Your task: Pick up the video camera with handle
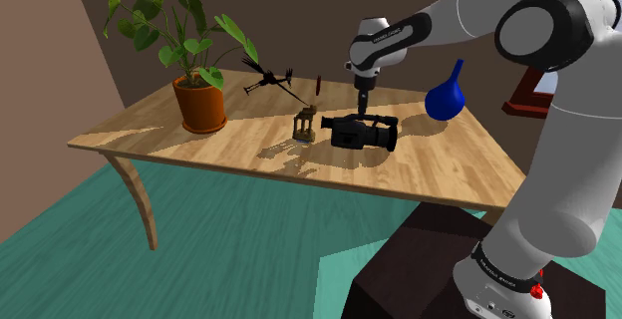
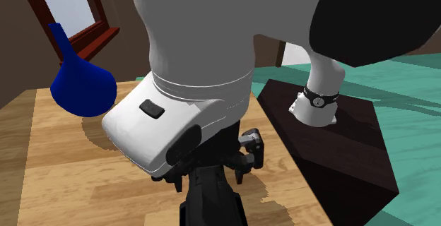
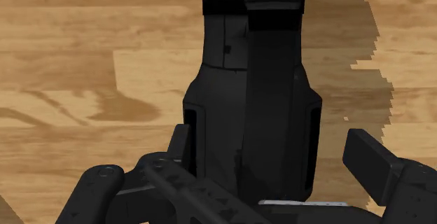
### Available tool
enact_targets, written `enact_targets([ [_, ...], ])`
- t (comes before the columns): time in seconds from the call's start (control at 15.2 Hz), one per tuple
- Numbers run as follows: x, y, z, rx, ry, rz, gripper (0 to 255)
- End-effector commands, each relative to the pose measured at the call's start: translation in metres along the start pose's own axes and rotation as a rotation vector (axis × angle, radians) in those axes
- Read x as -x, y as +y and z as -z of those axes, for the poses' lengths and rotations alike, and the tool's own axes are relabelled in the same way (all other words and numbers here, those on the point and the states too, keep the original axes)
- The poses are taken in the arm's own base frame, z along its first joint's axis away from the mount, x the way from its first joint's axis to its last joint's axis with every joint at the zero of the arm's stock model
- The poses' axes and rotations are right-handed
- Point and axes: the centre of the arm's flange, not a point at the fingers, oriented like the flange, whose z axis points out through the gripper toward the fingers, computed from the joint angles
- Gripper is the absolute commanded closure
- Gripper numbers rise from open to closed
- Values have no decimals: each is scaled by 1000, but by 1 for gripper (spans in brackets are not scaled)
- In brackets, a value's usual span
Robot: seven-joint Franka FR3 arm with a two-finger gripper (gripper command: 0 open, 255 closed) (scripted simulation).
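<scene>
Close over the black, handle-topped video camera [image 1: 364, 133], all-black two-finger gripper [image 1: 365, 114] pointing straight down. Jaws apart, straddling the camera's body [image 3: 252, 117]; one finger [image 3: 375, 165] just beside it, bare wood between, not touching. Camera resting on the light wooden table [image 1: 199, 148], beside a small brown lantern [image 1: 305, 126], apart from a blue round-bellied vase [image 1: 447, 96].

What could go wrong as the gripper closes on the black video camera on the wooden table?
The open gripper hangs right over the black video camera. Its handle seems to run straight between the fingers, but the grasp may twist it. A nudge could push the camera into the small brass-coloured lantern beside it.
</scene>
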Motion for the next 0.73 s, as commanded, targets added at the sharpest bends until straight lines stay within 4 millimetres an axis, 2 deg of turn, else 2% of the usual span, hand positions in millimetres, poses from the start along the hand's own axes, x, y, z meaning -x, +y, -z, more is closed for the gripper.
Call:
enact_targets([
  [0.0, 0, -1, -10, 0, 0, 0, 0],
  [0.07, -1, -1, -19, 0, 0, 0, 0],
  [0.2, -1, -1, -19, 0, 0, 0, 0],
  [0.26, 0, -1, -18, 0, 0, 0, 255],
  [0.66, 0, -1, -18, 0, 0, 0, 255],
])
